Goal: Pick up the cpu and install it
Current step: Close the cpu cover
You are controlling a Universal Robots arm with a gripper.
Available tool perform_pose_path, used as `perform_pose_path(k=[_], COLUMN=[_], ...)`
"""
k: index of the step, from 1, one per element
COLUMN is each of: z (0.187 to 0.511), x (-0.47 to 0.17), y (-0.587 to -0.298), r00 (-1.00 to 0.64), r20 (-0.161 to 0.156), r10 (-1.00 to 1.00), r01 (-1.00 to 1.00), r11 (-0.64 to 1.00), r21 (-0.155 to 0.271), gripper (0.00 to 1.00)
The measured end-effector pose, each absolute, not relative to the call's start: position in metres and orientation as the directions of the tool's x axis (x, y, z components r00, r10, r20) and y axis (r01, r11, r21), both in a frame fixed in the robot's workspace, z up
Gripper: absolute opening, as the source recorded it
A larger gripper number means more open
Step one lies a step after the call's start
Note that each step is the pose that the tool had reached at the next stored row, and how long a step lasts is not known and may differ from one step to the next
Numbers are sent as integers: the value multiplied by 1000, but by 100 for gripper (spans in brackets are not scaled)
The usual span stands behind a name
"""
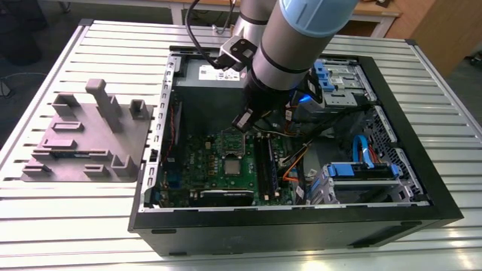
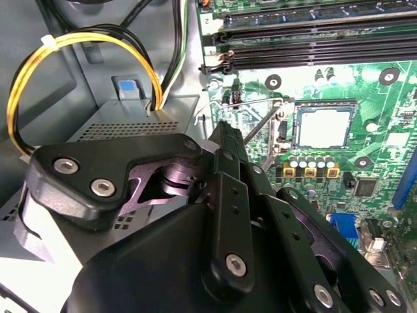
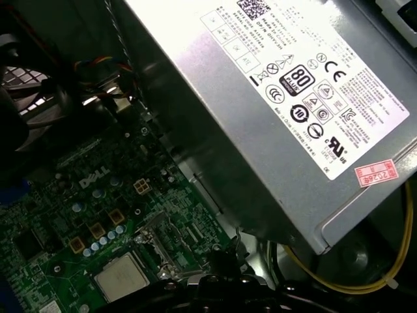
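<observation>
The small flat square cpu with its silver-grey metal top already sits in the metal-framed socket on the green motherboard, so the placing part of the work looks done. In both wrist views the chip lies flat and square within the frame, its top bare and nothing pressing on it. Whether the socket's retaining frame and thin wire lever are locked down cannot be judged from these pictures; the lever seems to stand away from the frame, which would leave the fastening outstanding.

The black end effector hangs above the board, near the socket yet apart from it, and carries nothing that can be seen. Its fingers are closed, with nothing between them.

The open black computer case lies on its side on the slatted metal desk. Inside it are the motherboard, the big grey power supply box with a white label, yellow and black cables, dark memory slots and blue-trimmed drive cages. Beside the case, on the exterior view's left, a grey moulded fixture tray rests on the desk.
</observation>
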State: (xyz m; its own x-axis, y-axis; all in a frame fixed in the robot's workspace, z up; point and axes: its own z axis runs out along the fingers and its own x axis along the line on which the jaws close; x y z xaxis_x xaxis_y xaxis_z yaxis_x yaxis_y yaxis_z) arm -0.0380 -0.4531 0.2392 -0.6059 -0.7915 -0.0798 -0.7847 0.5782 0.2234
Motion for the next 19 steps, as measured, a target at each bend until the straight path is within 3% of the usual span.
perform_pose_path(k=[19], z=[239], x=[-38], y=[-458], r00=[-606], r20=[-80], r10=[-792], r01=[-785], r11=[578], r21=[223], gripper=[10])
